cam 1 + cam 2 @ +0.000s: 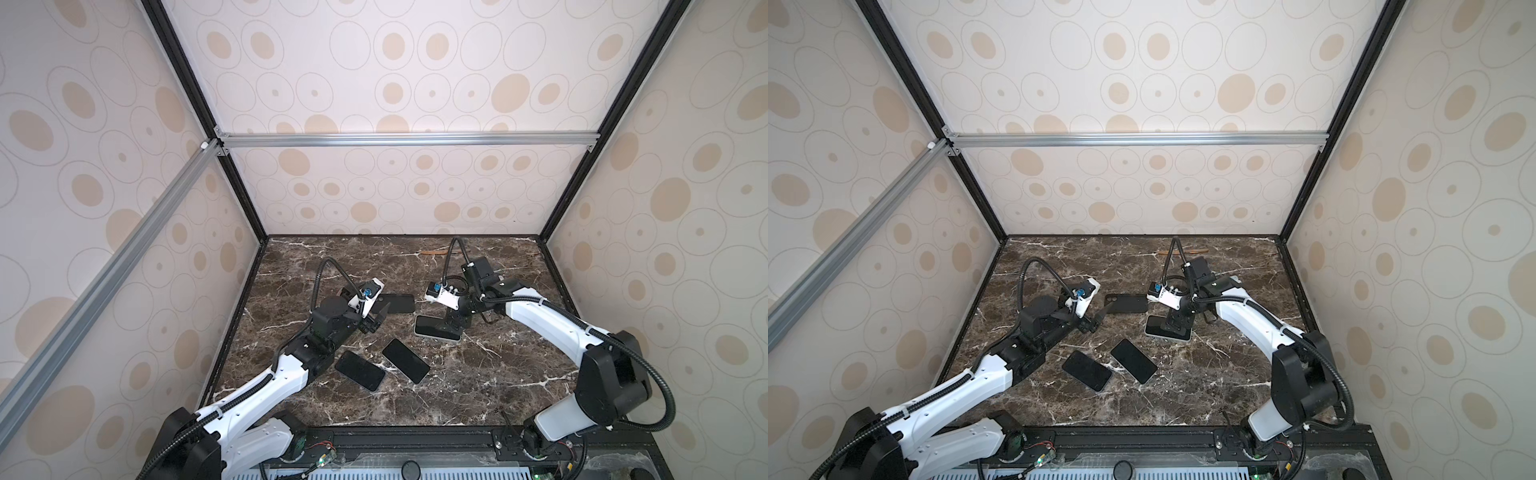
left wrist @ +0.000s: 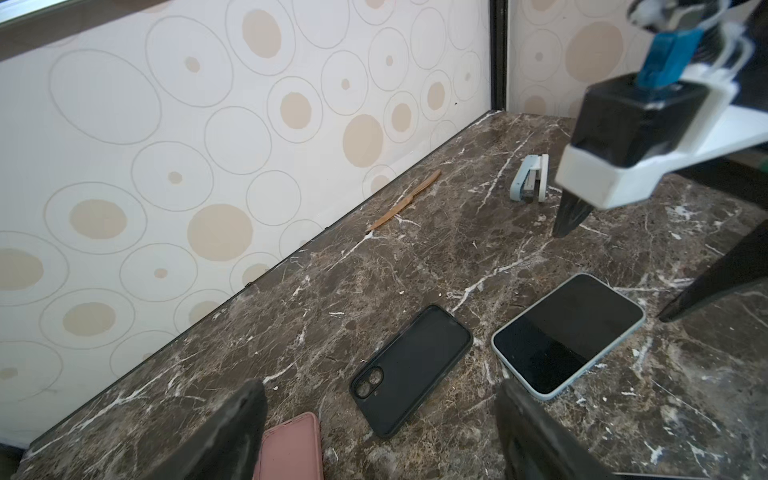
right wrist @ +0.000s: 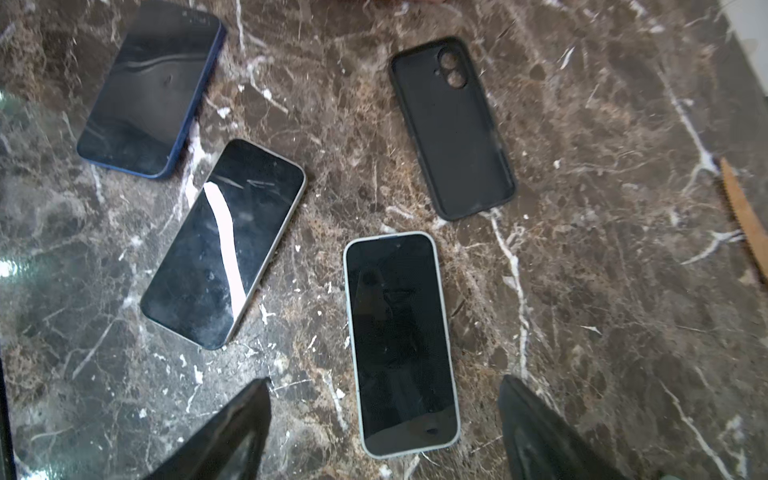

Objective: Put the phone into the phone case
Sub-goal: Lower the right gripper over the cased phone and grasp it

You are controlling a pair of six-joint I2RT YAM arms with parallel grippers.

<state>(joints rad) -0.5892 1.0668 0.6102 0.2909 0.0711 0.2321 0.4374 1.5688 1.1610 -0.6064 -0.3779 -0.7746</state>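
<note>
A phone (image 3: 401, 345) with a pale blue rim lies flat, screen up, on the marble table (image 1: 478, 386); it also shows in both top views (image 1: 428, 328) (image 1: 1156, 328) and in the left wrist view (image 2: 567, 334). The empty black phone case (image 3: 453, 129) (image 2: 411, 370) (image 1: 397, 302) (image 1: 1126, 303) lies open side up just beside it, not touching. My right gripper (image 3: 384, 415) (image 1: 453, 323) (image 1: 1177, 323) hangs open over one end of the phone, one finger either side, holding nothing. My left gripper (image 2: 382, 436) (image 1: 377, 319) (image 1: 1098, 318) stands open and empty at the case's near end.
Two more dark phones, one silver-rimmed (image 3: 224, 245) and one blue (image 3: 151, 89), lie nearer the front (image 1: 405, 359) (image 1: 359, 370). A pink case (image 2: 291, 446) lies by my left fingers. A wooden knife (image 2: 405, 205) and a small pale blue stapler (image 2: 530, 185) lie near the back wall.
</note>
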